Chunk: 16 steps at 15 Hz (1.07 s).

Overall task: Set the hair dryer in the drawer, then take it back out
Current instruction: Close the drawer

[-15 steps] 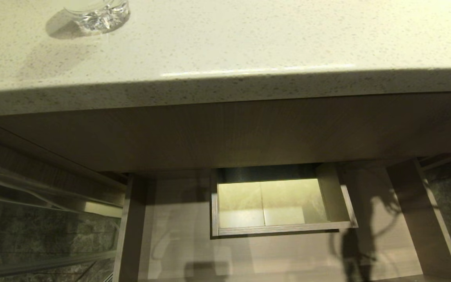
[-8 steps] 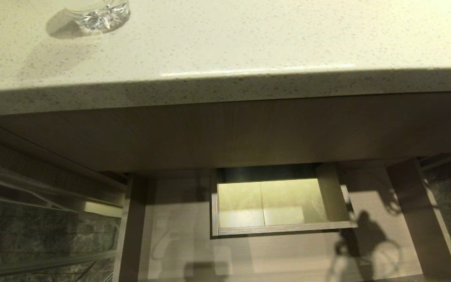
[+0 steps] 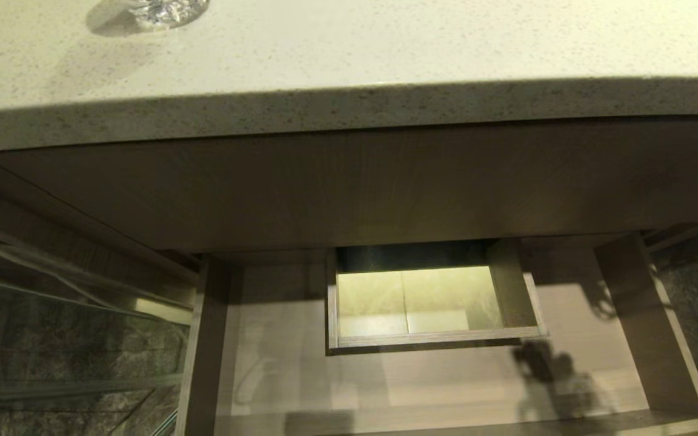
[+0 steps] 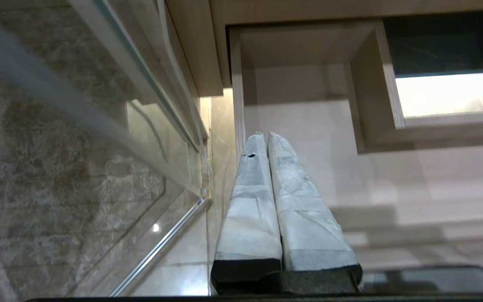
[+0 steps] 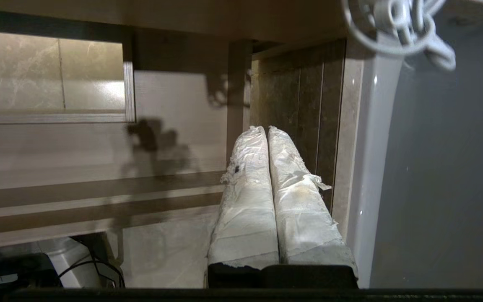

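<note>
The right tool (image 5: 266, 130) and the left tool (image 4: 266, 136) are both pinched tight and hold nothing. Only the curly white cord of the hair dryer (image 5: 396, 21) shows, just past the right tool and outside the open drawer (image 3: 446, 381). A glass (image 3: 164, 9) stands far back on the surface (image 3: 385, 42).

speckled glossy stone counter (image 3: 349, 42); matt wood-grain drawer (image 3: 446, 418); clear cut glass (image 3: 167, 9); crinkled white tape over fingers (image 5: 245, 193); veined stone floor (image 4: 57, 167).
</note>
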Available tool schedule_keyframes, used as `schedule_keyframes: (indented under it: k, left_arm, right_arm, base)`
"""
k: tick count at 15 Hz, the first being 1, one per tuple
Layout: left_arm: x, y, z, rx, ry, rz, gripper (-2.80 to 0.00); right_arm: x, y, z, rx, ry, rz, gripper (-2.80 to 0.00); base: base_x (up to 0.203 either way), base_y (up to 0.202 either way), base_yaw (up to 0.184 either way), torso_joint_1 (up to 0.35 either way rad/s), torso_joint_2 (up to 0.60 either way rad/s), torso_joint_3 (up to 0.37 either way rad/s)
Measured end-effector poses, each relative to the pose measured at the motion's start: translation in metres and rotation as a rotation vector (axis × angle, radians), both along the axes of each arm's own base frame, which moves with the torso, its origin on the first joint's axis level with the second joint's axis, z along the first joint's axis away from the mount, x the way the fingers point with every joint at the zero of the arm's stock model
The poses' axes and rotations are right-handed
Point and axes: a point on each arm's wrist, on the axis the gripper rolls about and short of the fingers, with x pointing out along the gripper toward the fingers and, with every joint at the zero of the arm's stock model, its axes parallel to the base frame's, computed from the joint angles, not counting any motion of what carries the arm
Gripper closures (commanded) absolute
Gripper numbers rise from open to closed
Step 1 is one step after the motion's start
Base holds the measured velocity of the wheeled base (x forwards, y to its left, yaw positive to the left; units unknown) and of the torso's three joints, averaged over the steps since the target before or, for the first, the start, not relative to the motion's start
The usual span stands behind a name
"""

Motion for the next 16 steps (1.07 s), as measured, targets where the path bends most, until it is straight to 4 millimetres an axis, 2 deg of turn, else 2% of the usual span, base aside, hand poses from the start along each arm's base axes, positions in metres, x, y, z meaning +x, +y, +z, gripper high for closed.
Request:
schedule_keyframes:
  k: [5, 13, 16]
  left_arm:
    - [0.0, 0.0, 0.0, 0.0, 0.0, 0.0, 0.0]
    - [0.0, 0.0, 0.0, 0.0, -0.001, 0.0, 0.0]
    - [0.0, 0.0, 0.0, 0.0, -0.001, 0.0, 0.0]
  right_arm:
    - [-0.015, 0.005, -0.003, -0.014, -0.023, 0.006, 0.0]
    - [-0.018, 0.006, -0.009, -0.01, -0.013, -0.001, 0.0]
    - [-0.019, 0.007, -0.011, -0.004, -0.01, -0.005, 0.0]
  base:
    - [0.0, 0.0, 0.0, -0.425, 0.05, -0.356]
    - [0.0, 0.0, 0.0, -0.373, -0.01, -0.396]
    - [0.0, 0.0, 0.0, -0.21, 0.09, -0.087]
